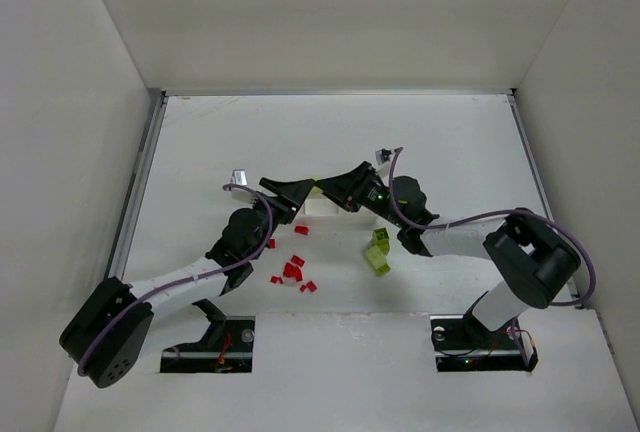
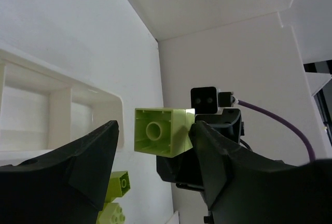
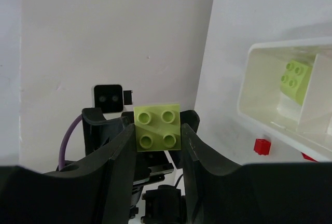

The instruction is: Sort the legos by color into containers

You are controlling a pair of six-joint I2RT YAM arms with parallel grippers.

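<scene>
A yellow-green lego brick [image 3: 157, 126] sits between my right gripper's [image 3: 157, 130] fingertips, studs toward its camera, touching both. In the left wrist view the same brick [image 2: 161, 130] shows its hollow underside, against one finger of my open left gripper [image 2: 154, 128], with a gap to the other. In the top view the two grippers meet tip to tip, left [image 1: 296, 195] and right [image 1: 335, 190], just above the white tray [image 1: 325, 208]. One tray [image 3: 249, 73] compartment holds a yellow-green brick [image 3: 294, 79]. The tray [image 2: 62, 99] compartments in the left wrist view look bare.
Several red bricks [image 1: 291, 270] lie scattered in front of the left arm, with one [image 1: 301, 230] near the tray and one [image 3: 262, 146] beside it. Yellow-green bricks [image 1: 378, 252] lie in front of the right arm and also show in the left wrist view [image 2: 116, 182].
</scene>
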